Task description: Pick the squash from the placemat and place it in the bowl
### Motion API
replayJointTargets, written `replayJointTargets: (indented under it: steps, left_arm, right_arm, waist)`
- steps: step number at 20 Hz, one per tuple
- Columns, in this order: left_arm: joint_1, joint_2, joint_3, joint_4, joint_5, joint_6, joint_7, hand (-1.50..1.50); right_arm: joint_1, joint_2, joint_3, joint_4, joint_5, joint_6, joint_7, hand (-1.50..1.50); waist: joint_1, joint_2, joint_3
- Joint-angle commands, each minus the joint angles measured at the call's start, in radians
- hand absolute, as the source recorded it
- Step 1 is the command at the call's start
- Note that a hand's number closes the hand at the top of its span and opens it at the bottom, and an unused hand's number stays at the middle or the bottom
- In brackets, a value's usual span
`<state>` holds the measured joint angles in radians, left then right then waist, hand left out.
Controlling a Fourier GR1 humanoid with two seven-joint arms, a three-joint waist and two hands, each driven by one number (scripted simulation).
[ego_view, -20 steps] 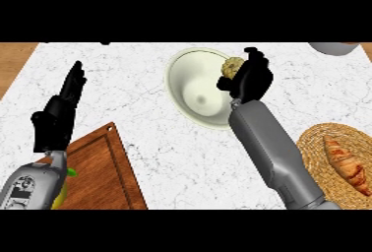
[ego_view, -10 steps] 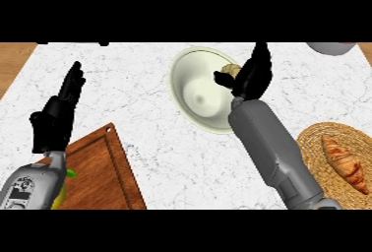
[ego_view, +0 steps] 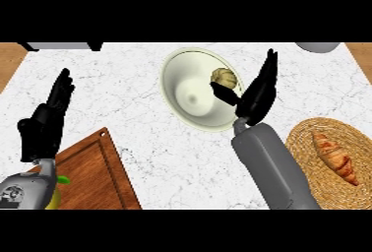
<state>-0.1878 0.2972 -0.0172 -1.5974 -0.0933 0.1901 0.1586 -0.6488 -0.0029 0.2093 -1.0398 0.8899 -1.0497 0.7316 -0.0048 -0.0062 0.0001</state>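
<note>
Squash is sitting inside the bowl, up by the counter's far edge. Right hand is being held just beside it w/ fingers straight, nothing gripped. Left hand is resting open near the left edge, above a wooden board. Croissant is lying on a woven mat by the right edge.

Croissant, wooden cutting board, marble counter

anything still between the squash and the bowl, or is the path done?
Nothing is in the way: the squash already lies inside the bowl, near its right rim. The right robot hand is open beside it, thumb reaching over the rim.
</note>
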Motion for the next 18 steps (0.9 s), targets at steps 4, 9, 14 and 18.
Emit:
replayJointTargets:
  steps: [4, 9, 14, 18]
  left_arm:
    - [-0.012, 0.014, 0.026, 0.003, 0.005, -0.028, 0.003, 0.0]
    - [-0.01, -0.037, -0.004, -0.008, -0.042, 0.011, 0.006, 0.0]
    - [0.011, -0.034, 0.036, 0.02, -0.016, -0.035, -0.035, 0.0]
    - [-0.091, -0.068, 0.019, 0.048, -0.062, -0.015, 0.029, 0.0]
  right_arm:
    - [0.253, 0.003, 0.209, -0.395, 0.049, -0.033, 0.096, -1.5]
    - [0.522, 0.003, 0.332, -0.568, 0.035, -0.039, -0.016, -1.5]
    - [0.665, 0.002, 0.392, -0.743, 0.179, 0.034, 0.029, -1.5]
    - [0.703, -0.021, 0.405, -0.752, 0.122, -0.003, -0.06, -1.5]
  waist:
    - [-0.009, -0.001, -0.001]
    - [-0.003, 0.003, 0.0]
    - [0.0, 0.004, -0.001]
    - [-0.001, 0.006, 0.0]
